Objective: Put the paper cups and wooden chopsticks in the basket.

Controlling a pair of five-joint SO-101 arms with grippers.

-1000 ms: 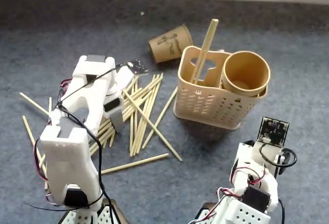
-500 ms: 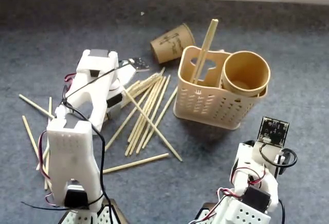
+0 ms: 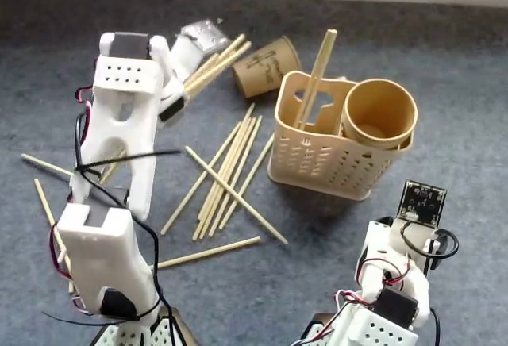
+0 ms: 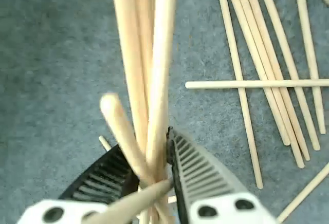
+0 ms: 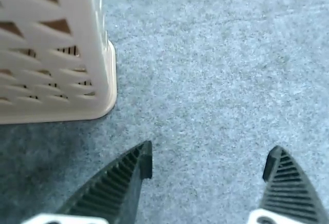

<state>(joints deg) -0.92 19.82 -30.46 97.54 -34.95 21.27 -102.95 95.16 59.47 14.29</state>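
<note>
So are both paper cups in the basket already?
No, one paper cup lies on its side on the table beside the basket, while the other cup stands inside it.

- The chopsticks (image 3: 226,167) are seen to be of pale bare wood, smooth and matt, as are those clamped in the left gripper (image 4: 151,149).
- The basket (image 3: 317,159) is moulded in cream plastic, smooth with a faint sheen and pierced with slots.
- The lying paper cup (image 3: 264,66) is of brown matt paper; the cup in the basket (image 3: 379,112) is a lighter tan, also matt.
- The table is covered by grey cloth (image 3: 413,44), rough and fibrous.
- The left arm (image 3: 123,84) and right arm (image 3: 389,274) are shelled in white matt plastic.
- The right gripper (image 5: 211,154) is fitted with fingers (image 5: 123,183) of black matt plastic, ribbed inside.
</note>
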